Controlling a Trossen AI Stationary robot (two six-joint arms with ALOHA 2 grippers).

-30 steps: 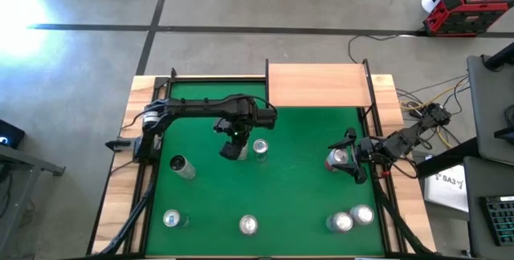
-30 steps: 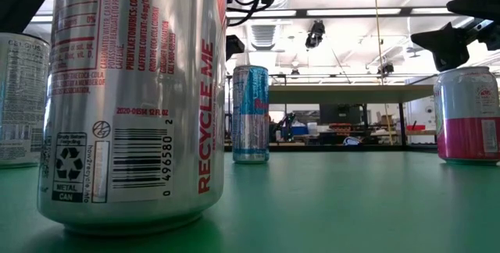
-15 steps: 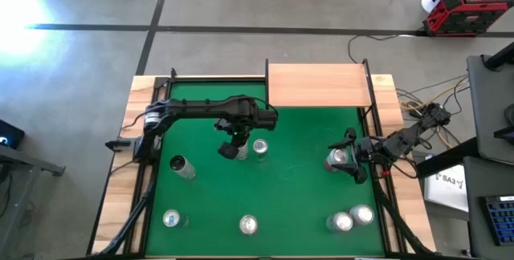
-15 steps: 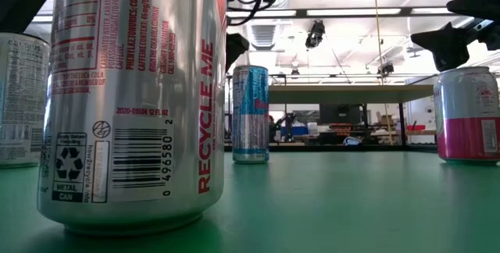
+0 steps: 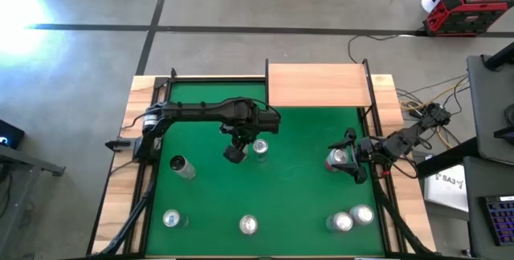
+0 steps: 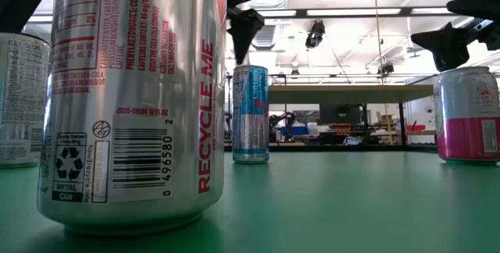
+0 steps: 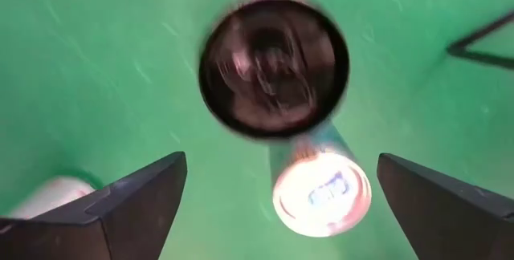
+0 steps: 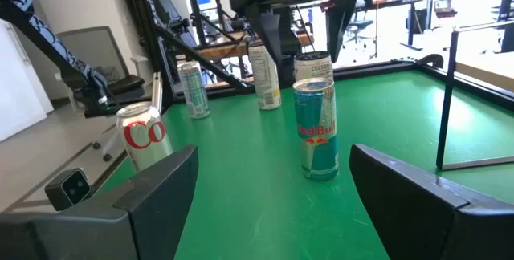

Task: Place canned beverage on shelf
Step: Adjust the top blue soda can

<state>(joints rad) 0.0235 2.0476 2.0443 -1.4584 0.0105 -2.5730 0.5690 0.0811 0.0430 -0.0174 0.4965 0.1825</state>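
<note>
Your left gripper (image 5: 235,152) hangs wide open just left of the slim blue can (image 5: 260,148), mid-table, short of the shelf (image 5: 320,84); right gripper (image 5: 347,164) sits part-open beside the pink can (image 5: 337,160). Misjudge that descent and a finger clips the rim, toppling it

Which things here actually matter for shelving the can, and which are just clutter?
In play:
- left gripper, open above the blue can
- shelf, nothing on it
- right gripper, open by the pink can

Lying about:
- left can
- front-left can
- front-middle can
- front-right pair
- red toolbox on the floor
</note>
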